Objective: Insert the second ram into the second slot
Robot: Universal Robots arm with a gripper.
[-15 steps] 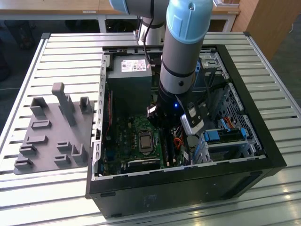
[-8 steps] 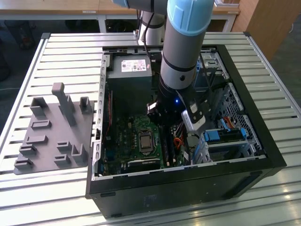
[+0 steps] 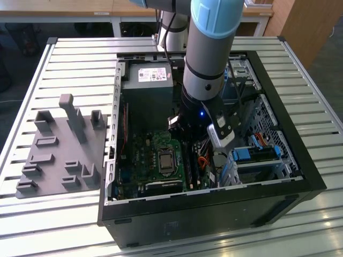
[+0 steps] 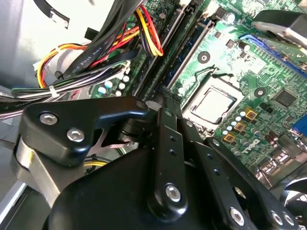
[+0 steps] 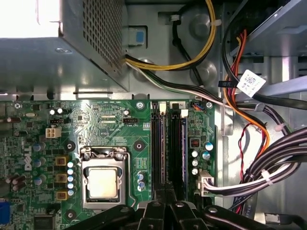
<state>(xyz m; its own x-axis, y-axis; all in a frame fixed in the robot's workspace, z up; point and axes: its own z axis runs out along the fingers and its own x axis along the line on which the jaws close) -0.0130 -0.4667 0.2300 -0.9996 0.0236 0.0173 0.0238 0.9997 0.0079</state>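
Two dark jaws (image 5: 165,211) hang low over our motherboard (image 5: 120,129), seemingly closed together on the top edge of the second ram (image 5: 183,153), which stands upright in its slot just beyond them, beside the processor socket (image 5: 103,182).

PC case (image 3: 300,176) sits open on the bench (image 3: 80,53), fixture plate (image 3: 59,150) just beside it on the exterior view's left. Inside: power supply (image 3: 147,85) at far end, motherboard (image 3: 155,160) nearer, CPU socket (image 5: 101,179) on it. RAM slots (image 5: 169,143) lie between socket and cable bundle (image 5: 268,163). Arm (image 3: 206,59) reaches down into case, gripper (image 5: 165,211) over slots' middle.
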